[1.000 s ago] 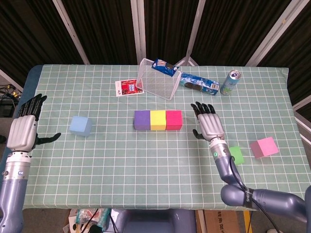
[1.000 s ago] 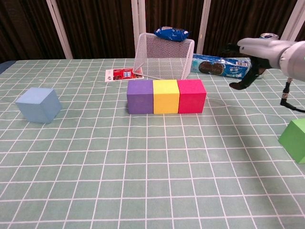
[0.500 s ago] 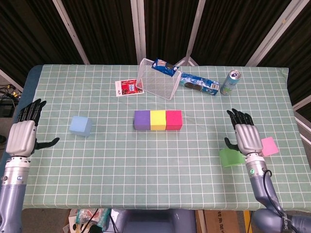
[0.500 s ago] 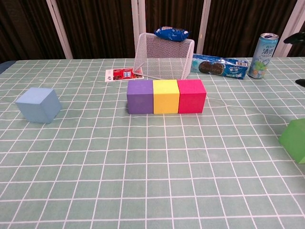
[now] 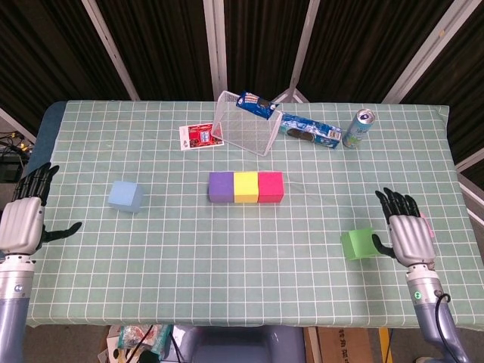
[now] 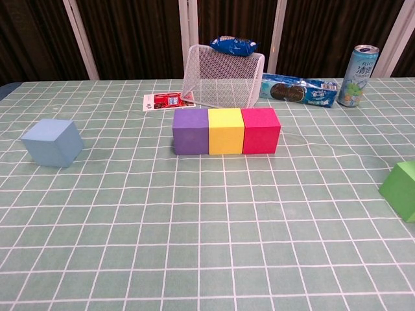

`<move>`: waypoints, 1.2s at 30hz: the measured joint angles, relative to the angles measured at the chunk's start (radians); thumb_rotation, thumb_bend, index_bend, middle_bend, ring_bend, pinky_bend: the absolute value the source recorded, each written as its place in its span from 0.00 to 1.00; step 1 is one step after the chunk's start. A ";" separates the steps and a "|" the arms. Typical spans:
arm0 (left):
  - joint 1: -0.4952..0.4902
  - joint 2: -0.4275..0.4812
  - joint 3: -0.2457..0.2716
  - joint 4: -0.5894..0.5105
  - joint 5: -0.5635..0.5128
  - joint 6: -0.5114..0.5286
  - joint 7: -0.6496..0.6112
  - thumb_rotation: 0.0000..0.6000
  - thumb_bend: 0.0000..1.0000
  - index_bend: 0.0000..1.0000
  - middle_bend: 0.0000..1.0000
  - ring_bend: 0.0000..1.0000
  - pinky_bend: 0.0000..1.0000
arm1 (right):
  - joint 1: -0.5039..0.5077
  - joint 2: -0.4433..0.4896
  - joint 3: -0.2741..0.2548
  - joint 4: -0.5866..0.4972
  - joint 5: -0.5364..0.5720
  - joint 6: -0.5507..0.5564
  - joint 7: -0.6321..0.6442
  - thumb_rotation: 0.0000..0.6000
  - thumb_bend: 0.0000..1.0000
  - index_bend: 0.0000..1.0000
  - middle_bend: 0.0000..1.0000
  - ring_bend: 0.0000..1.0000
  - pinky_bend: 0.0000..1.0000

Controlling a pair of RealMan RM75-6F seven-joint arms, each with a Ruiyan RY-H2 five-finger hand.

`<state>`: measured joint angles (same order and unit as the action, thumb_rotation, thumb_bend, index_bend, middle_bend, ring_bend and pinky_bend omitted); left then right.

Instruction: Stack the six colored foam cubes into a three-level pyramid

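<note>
Purple (image 5: 221,187), yellow (image 5: 246,187) and red (image 5: 270,187) foam cubes form a touching row mid-table; the chest view shows the same purple (image 6: 190,131), yellow (image 6: 225,130) and red (image 6: 260,129) row. A light blue cube (image 5: 125,196) (image 6: 53,142) sits alone at the left. At the front right lies a green cube (image 5: 358,243) (image 6: 402,190). My right hand (image 5: 408,234) hovers just right of it, fingers spread, holding nothing. A pink cube is almost fully hidden behind that hand. My left hand (image 5: 23,223) hangs open by the table's left edge.
A tipped wire basket (image 5: 243,123) stands at the back with a blue snack pack (image 5: 255,103) on it. A cookie sleeve (image 5: 310,132), a drink can (image 5: 358,128) and a small red card (image 5: 200,137) also lie along the back.
My right hand swept from beside the red cube to the front right, beside the green cube, which stayed where it was. My left hand drew back toward the left front edge.
</note>
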<state>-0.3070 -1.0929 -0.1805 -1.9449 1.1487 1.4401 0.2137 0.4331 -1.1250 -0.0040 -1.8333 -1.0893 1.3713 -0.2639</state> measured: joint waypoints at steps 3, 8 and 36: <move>0.010 -0.001 0.012 0.011 0.018 0.004 -0.004 1.00 0.05 0.00 0.00 0.00 0.04 | -0.025 -0.004 -0.015 0.014 -0.034 0.011 0.017 1.00 0.38 0.00 0.00 0.00 0.00; 0.028 -0.006 0.023 0.031 0.046 0.018 -0.012 1.00 0.05 0.00 0.00 0.00 0.04 | -0.046 0.000 -0.015 0.022 -0.089 0.015 0.048 1.00 0.38 0.00 0.00 0.00 0.00; 0.053 -0.031 0.038 0.083 0.065 -0.006 0.006 1.00 0.05 0.00 0.00 0.00 0.04 | -0.100 0.026 0.017 -0.022 -0.213 -0.036 0.066 1.00 0.38 0.00 0.00 0.00 0.00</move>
<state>-0.2542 -1.1242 -0.1420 -1.8622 1.2139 1.4340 0.2196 0.3331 -1.0986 0.0128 -1.8549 -1.3024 1.3354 -0.1976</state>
